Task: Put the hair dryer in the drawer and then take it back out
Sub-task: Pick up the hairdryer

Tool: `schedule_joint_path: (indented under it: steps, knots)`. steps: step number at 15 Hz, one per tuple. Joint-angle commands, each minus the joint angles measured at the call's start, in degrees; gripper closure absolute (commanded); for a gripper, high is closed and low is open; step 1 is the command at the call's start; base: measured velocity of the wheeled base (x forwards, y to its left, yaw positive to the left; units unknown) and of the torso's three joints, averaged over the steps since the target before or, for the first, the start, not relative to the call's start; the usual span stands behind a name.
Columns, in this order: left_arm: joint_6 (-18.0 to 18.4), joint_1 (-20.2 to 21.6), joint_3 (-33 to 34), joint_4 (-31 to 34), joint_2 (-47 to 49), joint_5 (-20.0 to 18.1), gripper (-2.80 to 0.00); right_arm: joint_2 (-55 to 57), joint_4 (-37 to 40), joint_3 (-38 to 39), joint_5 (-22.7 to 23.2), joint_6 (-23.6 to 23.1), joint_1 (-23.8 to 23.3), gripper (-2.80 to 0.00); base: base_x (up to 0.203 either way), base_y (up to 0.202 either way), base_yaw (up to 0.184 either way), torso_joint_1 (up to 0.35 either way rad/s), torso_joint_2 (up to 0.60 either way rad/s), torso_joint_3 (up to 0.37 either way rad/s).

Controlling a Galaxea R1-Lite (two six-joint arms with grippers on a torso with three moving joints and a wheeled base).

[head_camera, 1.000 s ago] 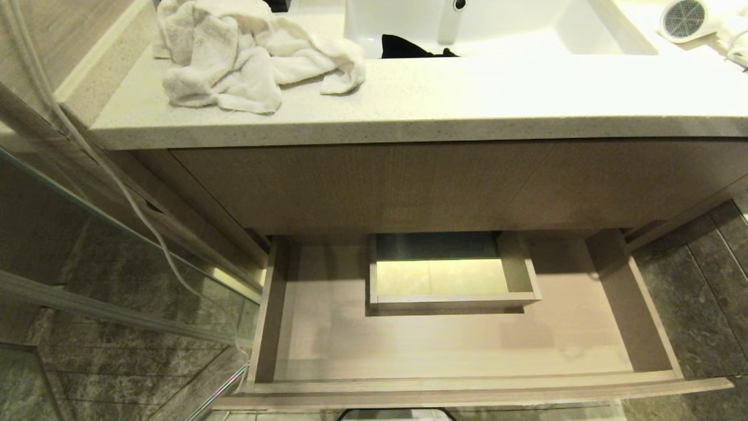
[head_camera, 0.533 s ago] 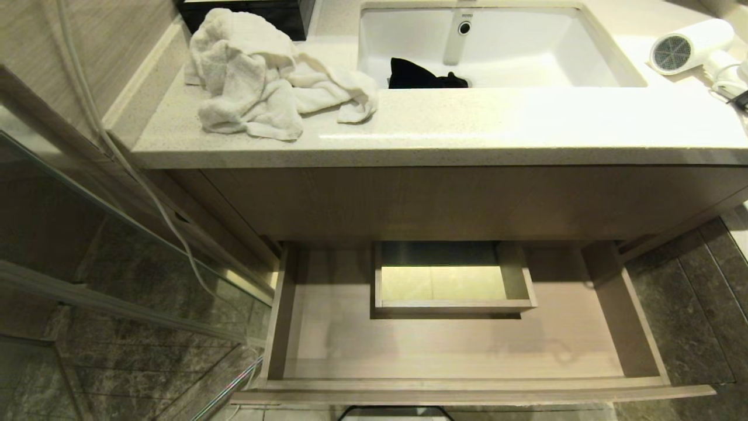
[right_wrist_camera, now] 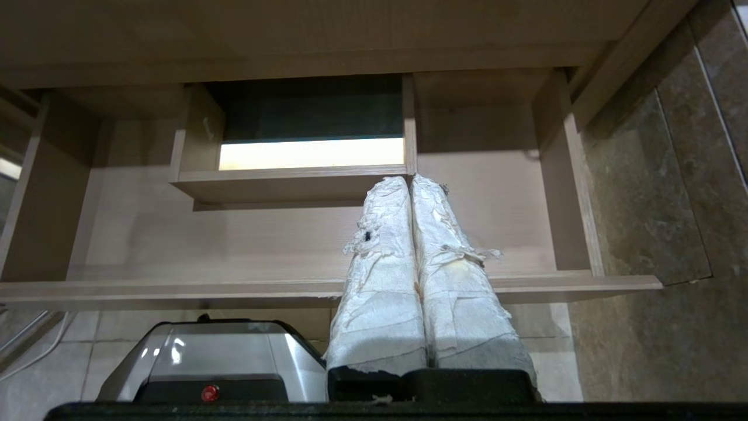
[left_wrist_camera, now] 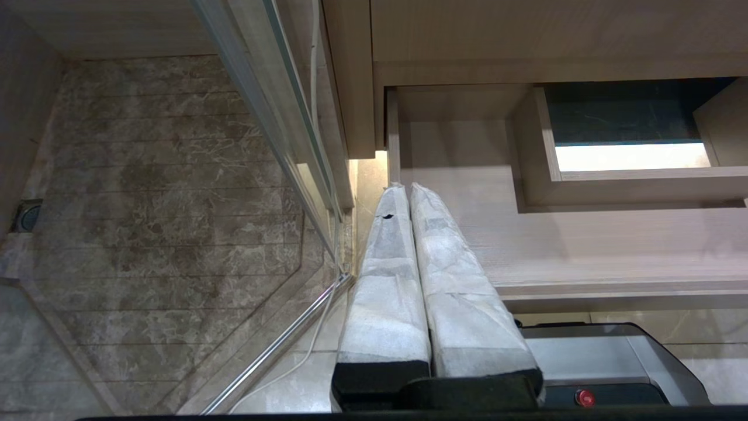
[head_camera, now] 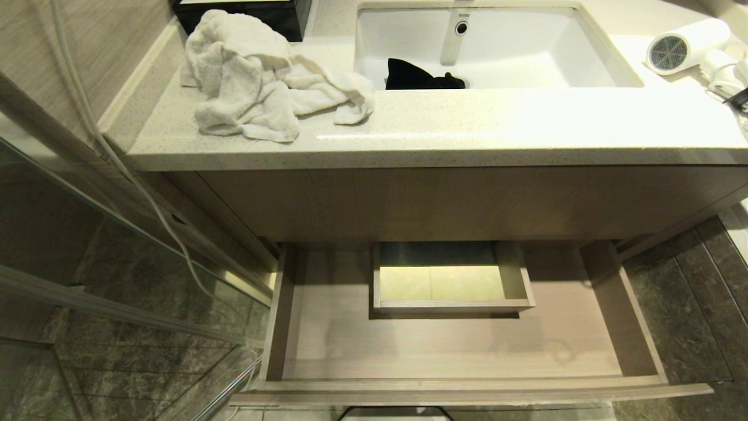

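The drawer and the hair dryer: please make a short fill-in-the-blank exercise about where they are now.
1. The drawer under the counter stands ___.
2. The hair dryer lies on the counter, to the ___ of the sink.
3. The white towel lies to the ___ of the sink.

Missing words: open; right; left

- The drawer stands pulled out below the counter, nothing lying in it but its boxed cutout.
- The hair dryer lies at the counter's far right, grille facing left.
- A white towel is heaped at far left.
- A black item sits in the sink.
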Motion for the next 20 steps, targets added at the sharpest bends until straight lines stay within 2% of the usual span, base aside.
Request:
schedule_joint_path:
  steps: [1,6,8,12,16,20]
  knots:
    - [0.0,0.0,0.0,0.0,0.0,0.0,0.0,0.0,0.0,0.0,0.0,0.0,0.0,0.0,0.0,0.0,0.0,0.0,0.0,0.0]
    - [0.0,0.0,0.1,0.0,0.0,0.0,0.0,0.0,0.0,0.0,0.0,0.0,0.0,0.0,0.0,0.0,0.0,0.008,-0.01,-0.008]
    - [0.0,0.0,0.0,0.0,0.0,0.0,0.0,0.0,0.0,0.0,0.0,0.0,0.0,0.0,0.0,0.0,0.0,0.185,-0.38,-0.177]
    - [0.0,0.0,0.0,0.0,0.0,0.0,0.0,0.0,0.0,0.0,0.0,0.0,0.0,0.0,0.007,-0.013,0.125,0.232,-0.46,-0.215]
    - [0.0,0.0,0.0,0.0,0.0,0.0,0.0,0.0,0.0,0.0,0.0,0.1,0.0,0.0,0.002,-0.009,0.109,0.023,-0.03,-0.018]
    - [0.0,0.0,0.0,0.0,-0.1,0.0,0.0,0.0,0.0,0.0,0.0,0.1,0.0,0.0,0.0,0.0,0.0,0.0,0.0,0.0]
